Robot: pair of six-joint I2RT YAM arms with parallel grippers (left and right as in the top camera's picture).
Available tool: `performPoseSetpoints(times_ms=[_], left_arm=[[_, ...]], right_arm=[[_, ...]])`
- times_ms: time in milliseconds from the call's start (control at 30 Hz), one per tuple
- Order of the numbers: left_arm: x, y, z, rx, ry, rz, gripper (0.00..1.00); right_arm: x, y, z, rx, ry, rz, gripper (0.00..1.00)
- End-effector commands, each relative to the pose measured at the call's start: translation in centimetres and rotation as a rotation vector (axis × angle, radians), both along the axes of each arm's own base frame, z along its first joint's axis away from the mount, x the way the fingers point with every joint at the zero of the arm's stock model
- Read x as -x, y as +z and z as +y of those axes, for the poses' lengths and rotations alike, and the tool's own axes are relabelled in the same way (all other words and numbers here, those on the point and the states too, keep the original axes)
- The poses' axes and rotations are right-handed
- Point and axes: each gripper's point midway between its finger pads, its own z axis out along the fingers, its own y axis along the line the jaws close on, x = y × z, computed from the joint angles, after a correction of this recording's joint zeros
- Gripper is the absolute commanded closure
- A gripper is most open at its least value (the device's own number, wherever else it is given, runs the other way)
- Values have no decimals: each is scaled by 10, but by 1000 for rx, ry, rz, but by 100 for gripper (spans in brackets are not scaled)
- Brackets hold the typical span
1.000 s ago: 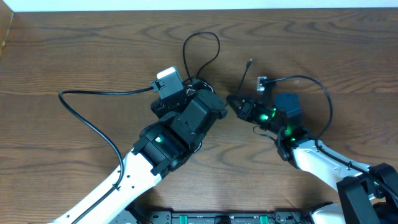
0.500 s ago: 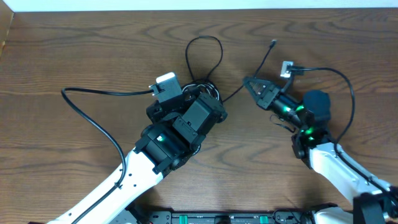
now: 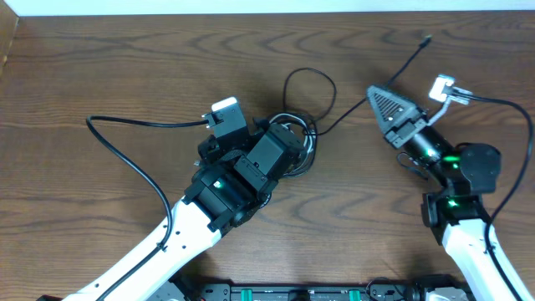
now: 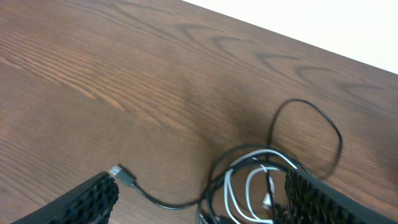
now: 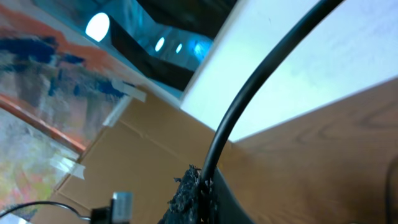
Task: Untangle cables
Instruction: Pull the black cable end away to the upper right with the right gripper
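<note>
The cables lie bunched in the middle of the wooden table. In the left wrist view the white cable (image 4: 245, 186) is coiled inside turns of the black cable (image 4: 311, 127), whose small plug (image 4: 122, 175) rests on the wood. My left gripper (image 4: 202, 202) hangs open over this pile (image 3: 298, 140), one finger on each side, touching nothing. My right gripper (image 3: 376, 94) is shut on the black cable (image 3: 347, 117), which runs taut from the pile through the jaws to a free end (image 3: 427, 38). The right wrist view shows that cable (image 5: 261, 81) pinched at the right gripper (image 5: 202, 183).
A thick black robot wire (image 3: 125, 159) loops across the left of the table to the left wrist camera (image 3: 226, 111). Another arm wire (image 3: 522, 125) arcs at the far right. The table's back edge (image 3: 267, 13) meets a white wall.
My right gripper has swung right and toward the back edge with the black cable, drawing it out of the pile. The cable's loop has slid right. The left arm has barely moved.
</note>
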Motion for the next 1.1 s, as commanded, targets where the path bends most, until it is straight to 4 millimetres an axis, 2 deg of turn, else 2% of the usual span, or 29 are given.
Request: performPoseSetpoints(times_ms=[0,133,333,533,733,967,1067], left_arm=[[-3,10,1,-9,11,-25,14],[-3,10,1,-9,11,-26,14],[-3,9,0,0,14,-25,14],[-4,11,-2,16,13,-33,13],[-5,11,-2,18,13,-36,14],[-5,11,-3,18,12,-36,13],[-5,11,-3,18,12,-36,14]], right_arm=[[5,20,-13,-34,-33,-36,99],[7,32,-28,-45,-78,-79,99],[2,52,-67,-152,-189,-104,99],[4,75,-91,-337,-257,-122,99],[16,105,-113,-527,-295,-204,99],[15,107,-168,-645,-548,-257,99],[10,94,-200,-675,-692,-226,99]])
